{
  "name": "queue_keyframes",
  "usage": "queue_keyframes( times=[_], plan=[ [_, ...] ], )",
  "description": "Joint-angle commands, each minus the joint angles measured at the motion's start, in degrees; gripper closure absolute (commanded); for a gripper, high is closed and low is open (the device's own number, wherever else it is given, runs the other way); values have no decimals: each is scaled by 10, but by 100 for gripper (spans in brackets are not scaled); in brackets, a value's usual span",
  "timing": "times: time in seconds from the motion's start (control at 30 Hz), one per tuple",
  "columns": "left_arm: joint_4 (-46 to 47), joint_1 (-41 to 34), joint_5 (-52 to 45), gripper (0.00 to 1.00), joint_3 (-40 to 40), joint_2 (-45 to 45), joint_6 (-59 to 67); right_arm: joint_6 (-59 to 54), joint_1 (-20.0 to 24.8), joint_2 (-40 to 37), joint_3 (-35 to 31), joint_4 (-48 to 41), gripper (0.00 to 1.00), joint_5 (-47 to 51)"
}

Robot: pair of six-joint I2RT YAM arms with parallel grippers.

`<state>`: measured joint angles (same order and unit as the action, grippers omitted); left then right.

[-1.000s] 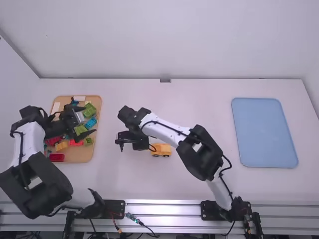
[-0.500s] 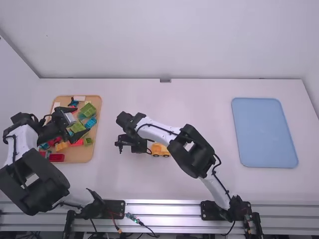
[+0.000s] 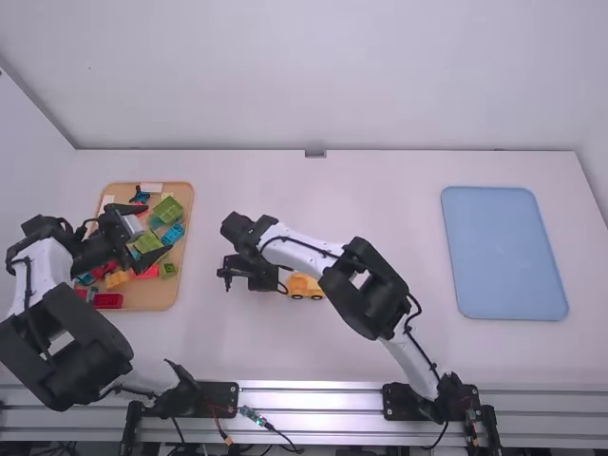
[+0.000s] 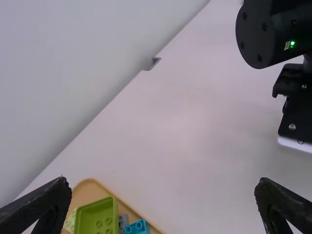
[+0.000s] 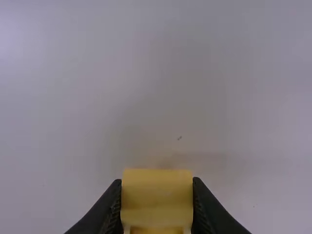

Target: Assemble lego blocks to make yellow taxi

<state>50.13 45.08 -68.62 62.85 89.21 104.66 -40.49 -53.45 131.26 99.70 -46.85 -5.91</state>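
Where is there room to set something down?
Beyond the right arm, between the wooden tray and the blue tray; also nearer, between that arm and the left arm. Blocks crowd the wooden tray under the left claw.

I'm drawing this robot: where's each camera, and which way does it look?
High view: fixed above and behind, looking forward, down at the table, left arm and right arm.
Left wrist view: on that wrist, looking across the table; the left end effector and part of the right arm show.
Right wrist view: on that wrist, looking down; right end effector around a yellow block.
High and left wrist views share the tray.
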Motion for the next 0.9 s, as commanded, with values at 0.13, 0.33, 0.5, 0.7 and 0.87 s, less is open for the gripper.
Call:
queue_keyframes(
  times=[0.13,0.33,0.5,0.7,0.87],
  plan=[
    [3,-4,-23,1,5,4,9,2,2,6,12,-1,73,-7],
    [3,-4,-23,1,5,4,9,2,2,6,12,2,60,-7],
    [3,-5,-23,1,5,4,9,2,2,6,12,1,46,-7],
    [5,-5,-24,1,5,4,9,-17,1,6,13,-1,1,-2],
    [24,-5,-52,1,5,4,4,-30,9,-9,13,-16,1,4]
  ],
)
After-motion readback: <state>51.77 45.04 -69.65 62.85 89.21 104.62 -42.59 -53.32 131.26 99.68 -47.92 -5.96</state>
